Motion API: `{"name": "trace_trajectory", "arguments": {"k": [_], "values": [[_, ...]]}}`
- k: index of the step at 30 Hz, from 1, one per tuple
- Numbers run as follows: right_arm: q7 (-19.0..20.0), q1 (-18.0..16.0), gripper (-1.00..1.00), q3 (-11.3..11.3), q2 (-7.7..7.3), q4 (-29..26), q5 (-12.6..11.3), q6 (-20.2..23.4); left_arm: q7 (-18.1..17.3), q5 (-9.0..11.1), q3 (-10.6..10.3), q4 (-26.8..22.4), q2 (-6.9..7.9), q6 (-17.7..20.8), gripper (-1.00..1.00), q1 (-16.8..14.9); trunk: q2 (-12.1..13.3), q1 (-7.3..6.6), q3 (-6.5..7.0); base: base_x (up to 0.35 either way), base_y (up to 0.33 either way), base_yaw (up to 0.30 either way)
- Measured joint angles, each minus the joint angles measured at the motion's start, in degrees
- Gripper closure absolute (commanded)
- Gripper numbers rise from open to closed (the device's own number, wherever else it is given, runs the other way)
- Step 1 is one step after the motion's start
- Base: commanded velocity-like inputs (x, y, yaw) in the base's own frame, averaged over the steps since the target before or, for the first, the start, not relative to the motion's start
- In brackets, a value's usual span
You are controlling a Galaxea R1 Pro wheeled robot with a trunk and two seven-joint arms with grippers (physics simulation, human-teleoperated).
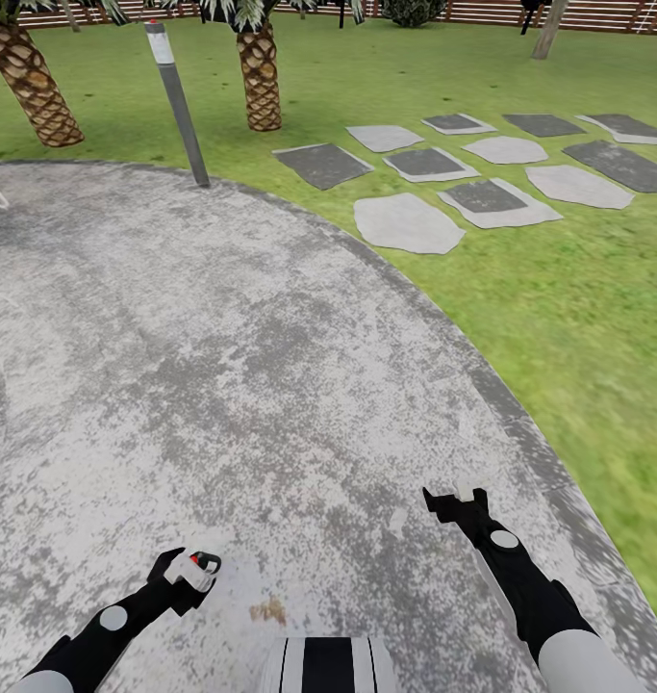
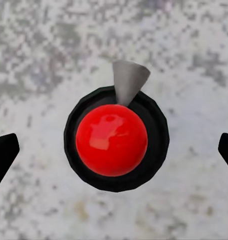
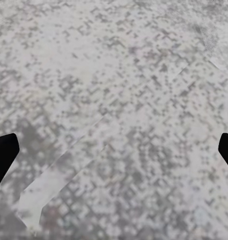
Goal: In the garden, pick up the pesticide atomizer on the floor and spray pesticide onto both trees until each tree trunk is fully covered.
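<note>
**Red cap, grey nozzle: the atomizer stands between the left fingers**

Red and glossy, the round cap of the pesticide atomizer (image 2: pixel 111 140) faces straight up at the left wrist camera, ringed by a black collar. A pale grey cone-shaped nozzle juts sideways from that collar. The camera looks straight down the bottle's length, so its long axis runs upright, square to the mottled grey paving (image 2: pixel 43 60) beneath; the body below the cap is hidden by it.

In the head view the atomizer (image 1: pixel 205 561) shows as a small white shape with a red and black top, low in the picture near the robot's trunk, sitting at the tips of the left gripper (image 1: pixel 186 570). The nozzle's heading cannot be made out there.

The left fingers (image 2: pixel 3 152) appear as dark tips at either side of the wrist picture, spread wide, with bare paving between each tip and the black collar. They flank the bottle without touching the cap; whether they press the body lower down I cannot tell.

The right gripper (image 1: pixel 455 497) hangs over the paving with its dark fingers (image 3: pixel 2 155) equally far apart and nothing between them.

Beyond the paved curve lie the grass lawn (image 1: pixel 559 289), flat stepping stones (image 1: pixel 405 223), a grey post (image 1: pixel 179 101) and two scaly palm trunks (image 1: pixel 260 77).
</note>
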Motion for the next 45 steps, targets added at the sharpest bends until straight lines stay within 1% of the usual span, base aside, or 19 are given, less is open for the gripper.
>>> {"name": "trace_trajectory", "arguments": {"k": [10,20,27,28,45], "values": [[0.0,0.0,-1.00,0.0,0.00,0.0,0.0,0.0,0.2,0.0,0.0,0.1,-0.04,-0.1,-1.00,0.0,0.0,0.00,0.02,0.000,0.000,0.000],[0.0,0.0,-1.00,0.0,0.00,0.0,0.0,0.0,-0.2,0.0,0.0,0.2,-0.13,-0.1,-1.00,0.0,0.0,0.00,0.60,0.000,0.000,0.000],[0.0,0.0,-1.00,-0.1,0.00,0.0,0.0,0.0,-0.4,-0.1,0.0,0.4,-0.22,0.0,-1.00,0.0,0.0,0.00,0.67,0.000,0.000,0.000],[0.0,0.0,-1.00,-0.1,0.00,0.0,0.0,0.0,-0.4,-0.1,0.0,0.5,-0.22,0.0,1.00,0.0,0.0,0.00,0.67,0.000,0.000,0.000],[0.0,0.0,-1.00,-0.1,0.00,0.0,0.0,0.0,-0.3,0.1,0.0,0.0,-0.22,-0.2,1.00,0.0,0.0,0.00,0.67,0.000,0.000,0.000]]}}
